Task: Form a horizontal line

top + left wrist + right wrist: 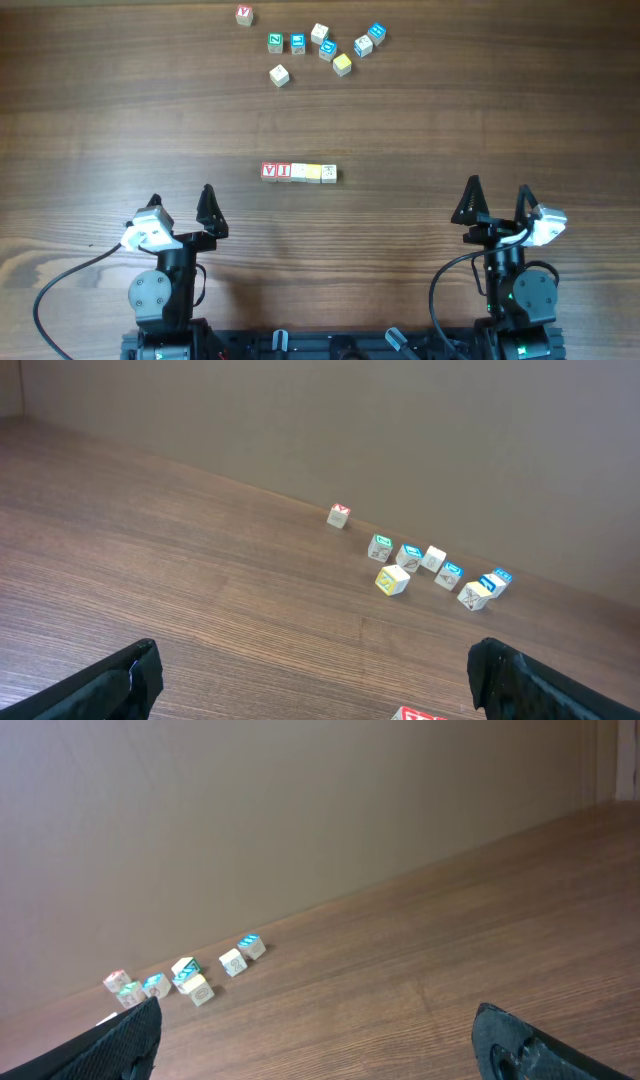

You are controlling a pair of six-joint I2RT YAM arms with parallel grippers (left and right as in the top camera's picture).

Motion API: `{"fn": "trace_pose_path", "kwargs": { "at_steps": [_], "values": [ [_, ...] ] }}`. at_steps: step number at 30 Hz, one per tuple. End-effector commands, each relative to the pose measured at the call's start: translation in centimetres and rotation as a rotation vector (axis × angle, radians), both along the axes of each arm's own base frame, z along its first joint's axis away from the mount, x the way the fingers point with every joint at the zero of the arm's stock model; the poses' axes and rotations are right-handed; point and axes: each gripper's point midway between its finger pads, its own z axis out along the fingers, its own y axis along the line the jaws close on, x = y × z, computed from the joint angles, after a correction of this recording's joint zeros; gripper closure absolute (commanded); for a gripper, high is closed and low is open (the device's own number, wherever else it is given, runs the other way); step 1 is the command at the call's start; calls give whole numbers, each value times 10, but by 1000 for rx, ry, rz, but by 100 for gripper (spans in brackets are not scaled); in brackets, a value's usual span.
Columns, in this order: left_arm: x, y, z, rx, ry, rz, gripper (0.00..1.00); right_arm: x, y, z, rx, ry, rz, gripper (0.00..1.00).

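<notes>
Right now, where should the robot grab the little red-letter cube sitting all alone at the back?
Come straight down from above and pinch two opposite side faces of the lone red-lettered cube. It lies flat with nothing beside it, so there is likely room on both sides.

The left wrist view's bottom edge cuts off most of the horizontal line [418, 714]

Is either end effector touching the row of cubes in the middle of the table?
No, the left end effector and right end effector both sit open with bare wood between them and the row of cubes.
</notes>
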Motion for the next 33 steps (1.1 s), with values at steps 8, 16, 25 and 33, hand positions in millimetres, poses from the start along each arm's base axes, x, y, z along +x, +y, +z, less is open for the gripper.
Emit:
{"fn": "trace_pose_path", "kwargs": {
  "at_steps": [8,16,25,33],
  "values": [
    [0,0,-2,13,4,4,0,0,13,2,-430,1,68,0],
    [0,0,-2,13,4,4,0,0,13,2,-427,1,68,0],
    [0,0,-2,13,4,4,0,0,13,2,-427,1,68,0],
    [0,0,-2,13,4,4,0,0,13,2,-427,1,68,0]
  ]
}}
